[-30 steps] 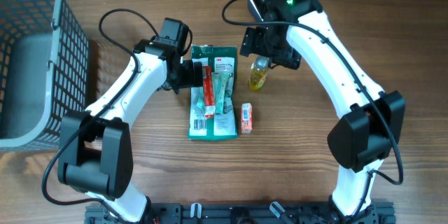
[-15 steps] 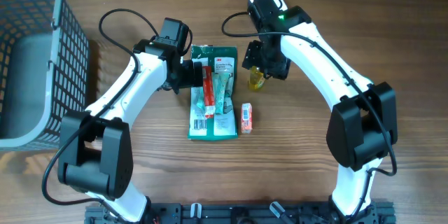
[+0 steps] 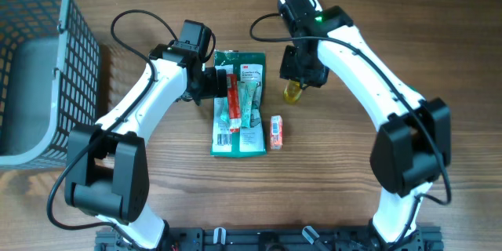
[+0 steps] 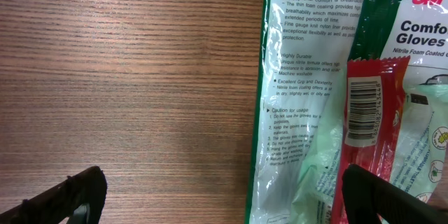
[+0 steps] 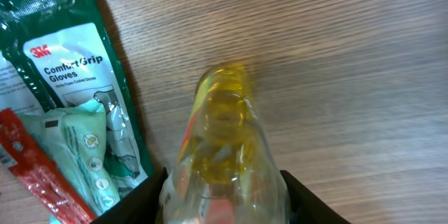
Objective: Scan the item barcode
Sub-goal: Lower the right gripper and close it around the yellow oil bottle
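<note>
Fingers of the right gripper (image 5: 224, 197) sit on either side of a small yellow bottle (image 5: 222, 129), and from the wrist view both are still closing on its sides, so I wouldn't call that a grip on the bottle yet. Most of the bottle pokes out ahead of the fingertips, its far end over the bare wooden table (image 5: 364, 56). Just outside one finger lies the corner of the green gloves pack (image 5: 77, 84).

Over on the other side, the left gripper (image 4: 224, 194) hangs with its fingers spread wide and nothing held. One fingertip is over bare wood, the other over a red packet (image 4: 367, 112) resting on the gloves pack, its barcode facing up.

My worry is the bottle. It looks round and slick, and the fingers are near its top, so a lift could let it swivel between the pads or squirt out forward. I can't see a barcode on it from here, so it may come up with the code facing the wrong way. The finger by the gloves pack might also snag that corner and drag it
</note>
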{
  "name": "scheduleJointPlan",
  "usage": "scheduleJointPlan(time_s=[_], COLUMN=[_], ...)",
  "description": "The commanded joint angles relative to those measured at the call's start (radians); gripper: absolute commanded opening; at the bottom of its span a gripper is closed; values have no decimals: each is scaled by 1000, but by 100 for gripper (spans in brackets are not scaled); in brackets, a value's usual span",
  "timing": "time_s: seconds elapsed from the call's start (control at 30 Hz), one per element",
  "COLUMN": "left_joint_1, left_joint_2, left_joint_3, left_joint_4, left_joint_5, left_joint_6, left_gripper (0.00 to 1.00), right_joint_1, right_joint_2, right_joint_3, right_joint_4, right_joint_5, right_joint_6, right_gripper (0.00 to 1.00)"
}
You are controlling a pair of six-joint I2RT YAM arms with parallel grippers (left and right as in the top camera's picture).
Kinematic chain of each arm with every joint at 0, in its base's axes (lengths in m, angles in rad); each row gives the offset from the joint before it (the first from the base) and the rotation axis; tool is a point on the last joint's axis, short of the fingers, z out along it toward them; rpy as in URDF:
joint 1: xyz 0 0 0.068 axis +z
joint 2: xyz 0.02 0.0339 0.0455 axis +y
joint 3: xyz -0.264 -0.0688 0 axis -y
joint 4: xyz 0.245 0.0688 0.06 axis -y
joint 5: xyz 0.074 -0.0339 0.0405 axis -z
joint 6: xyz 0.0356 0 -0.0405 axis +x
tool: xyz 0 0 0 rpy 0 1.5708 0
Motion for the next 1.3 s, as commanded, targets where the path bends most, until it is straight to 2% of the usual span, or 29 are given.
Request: scheduleJointPlan(time_s=[0.0, 0.2, 0.3, 0.6, 0.83, 1.0, 1.27], left_joint_1=[-3, -4, -3, -3, -3, -3, -3], left_joint_2=[-16, -16, -16, -16, -16, -16, -16], left_joint_3=[-5, -5, -5, -5, -5, -5, -5], left_joint_4=[0, 0, 0, 0, 0, 0, 0], left_joint_5=[-6, -6, -6, -6, -6, -6, -6], left_joint_6=[-2, -2, -2, -2, -2, -2, -2], left_gripper=[100, 100, 100, 100, 100, 100, 100], right_joint_1=[2, 2, 2, 2, 2, 2, 2], right_joint_2=[-113, -130, -130, -130, -130, -130, -130], right_joint_3=[-4, -7, -8, -29, -103, -181, -193], right_joint_4=[-27, -60, -82, -133, -112, -29, 6], right_joint_5=[76, 77, 76, 118, 119, 129, 134], right_joint_6=[-55, -87, -159, -168, -176, -194, -217], right_gripper=[45, 39, 40, 43, 43, 43, 44])
